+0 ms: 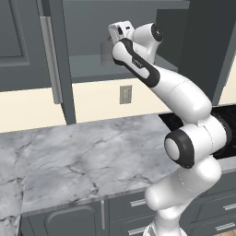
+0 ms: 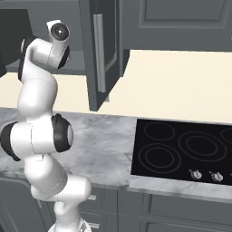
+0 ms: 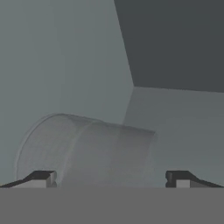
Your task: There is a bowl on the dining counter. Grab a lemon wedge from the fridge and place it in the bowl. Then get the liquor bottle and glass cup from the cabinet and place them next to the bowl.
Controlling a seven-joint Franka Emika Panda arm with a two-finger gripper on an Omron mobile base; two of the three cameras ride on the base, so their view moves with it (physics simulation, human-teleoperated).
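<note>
Hand view: my gripper (image 3: 109, 179) has its fingers (image 3: 41, 178) spread as wide as they go, nothing pinched. The cup (image 3: 85, 151) sits between the tips and just beyond them, nearer the left one; I can't tell if that tip touches it. In this rolled view the rim (image 3: 26, 148) points right, so the cup lies crosswise to the fingers.

Handling, my read: clear glass, thin wall, light, rigid, slick, breakable. Walls look slightly tapered, so a grip could slide toward the narrow end. I'd take it mid-body, pads on opposite sides of the wall, squeeze gently, no knocks on the way out.

Past the cup: grey cabinet (image 3: 65, 57) back wall and a corner. No bottle in sight here.

Left base view: arm (image 1: 184, 97) reaches up into the open cabinet above the counter (image 1: 83, 156).
</note>
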